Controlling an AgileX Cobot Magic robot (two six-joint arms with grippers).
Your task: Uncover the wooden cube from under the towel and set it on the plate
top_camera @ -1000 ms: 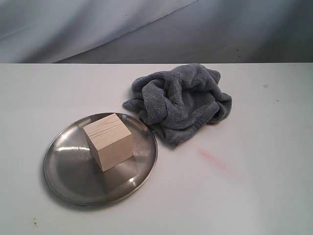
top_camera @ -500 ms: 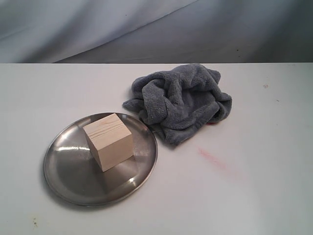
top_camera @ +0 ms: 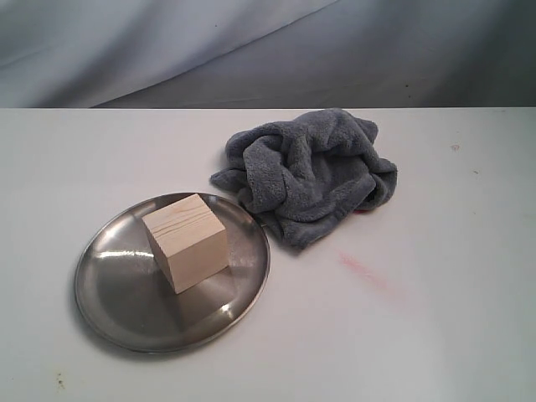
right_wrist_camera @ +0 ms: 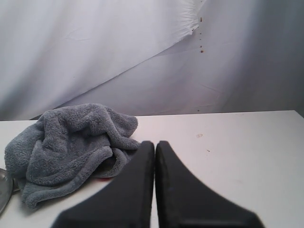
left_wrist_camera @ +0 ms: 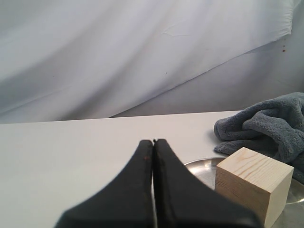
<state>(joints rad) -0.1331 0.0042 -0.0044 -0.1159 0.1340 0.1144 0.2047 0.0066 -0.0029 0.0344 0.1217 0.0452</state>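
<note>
Wooden cube (top_camera: 186, 241) sits flat on the plate (top_camera: 117, 293), towel (top_camera: 306, 172) heaped just beside the rim — job looks done. My left gripper (left_wrist_camera: 153, 142) is the nearer to the cube, pinched together, empty; my right gripper (right_wrist_camera: 155, 142) — also closed, empty — faces the towel.

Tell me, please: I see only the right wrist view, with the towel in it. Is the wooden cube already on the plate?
Observer: Yes. In the exterior view the wooden cube stands on the plate, uncovered.
Operator: Is the towel over the plate?
Observer: No, the towel lies crumpled beside it, at most touching the rim.
Operator: And the left gripper?
Observer: The left gripper is shut and holds nothing, away from the cube.
</note>
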